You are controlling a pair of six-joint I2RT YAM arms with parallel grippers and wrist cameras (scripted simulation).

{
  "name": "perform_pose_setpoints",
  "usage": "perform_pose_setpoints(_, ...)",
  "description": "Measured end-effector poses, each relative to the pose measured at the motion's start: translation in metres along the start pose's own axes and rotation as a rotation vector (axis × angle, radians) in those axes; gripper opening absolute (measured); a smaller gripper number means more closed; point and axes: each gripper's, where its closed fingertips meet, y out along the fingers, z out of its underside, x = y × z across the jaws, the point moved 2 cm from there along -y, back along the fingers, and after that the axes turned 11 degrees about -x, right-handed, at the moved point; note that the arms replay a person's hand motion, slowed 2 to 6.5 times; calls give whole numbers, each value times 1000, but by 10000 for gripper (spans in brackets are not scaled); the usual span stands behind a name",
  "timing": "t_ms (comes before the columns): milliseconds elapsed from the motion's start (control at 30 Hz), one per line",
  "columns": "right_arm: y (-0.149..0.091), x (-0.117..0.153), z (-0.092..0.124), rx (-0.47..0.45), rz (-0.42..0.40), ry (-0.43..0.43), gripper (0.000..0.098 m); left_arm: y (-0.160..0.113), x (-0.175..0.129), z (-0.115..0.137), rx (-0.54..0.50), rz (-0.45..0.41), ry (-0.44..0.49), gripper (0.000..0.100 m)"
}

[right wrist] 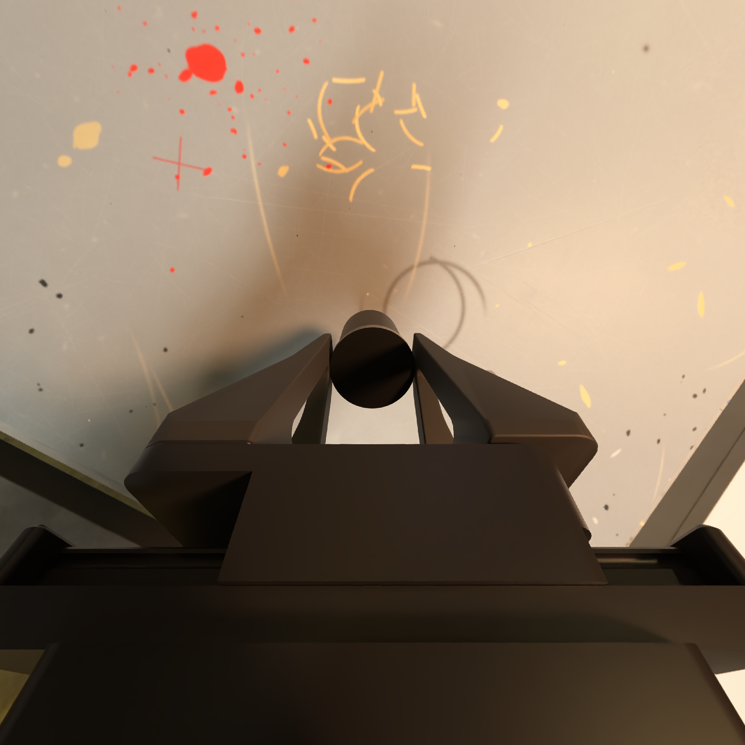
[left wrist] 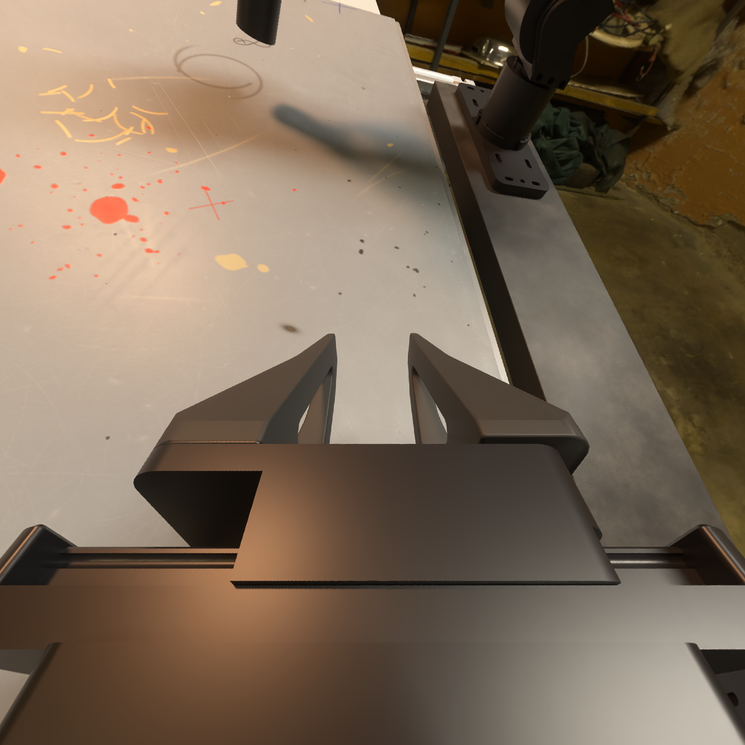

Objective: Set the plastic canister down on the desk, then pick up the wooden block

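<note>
My right gripper (right wrist: pixel 372 363) clamps the dark cylindrical plastic canister (right wrist: pixel 371 373) above the paint-spattered pale desk (right wrist: pixel 564 201), scribbles at twelve o'clock; my left gripper (left wrist: pixel 372 354) hangs narrowly parted, empty.

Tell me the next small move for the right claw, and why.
Probably lower the right claw straight down toward the desk. It is shut on the dark plastic canister, which in the left wrist view hangs clear above the paint-spattered surface, so opening now would drop it. No wooden block shows in either view.
</note>
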Motion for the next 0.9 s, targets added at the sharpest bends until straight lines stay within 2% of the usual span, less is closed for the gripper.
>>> perform_pose_setpoints(200,-5,0,6,-153,13,39,330,0,0,0,1,0,3,301)
perform_pose_setpoints(333,-6,2,14,-220,10,68,330,1,0,0,4,0,5,301)
perform_pose_setpoints(633,-7,4,33,-271,20,113,331,3,0,3,15,0,7,302)
perform_pose_setpoints(900,-12,5,37,-312,34,119,331,4,2,4,19,-5,6,301)
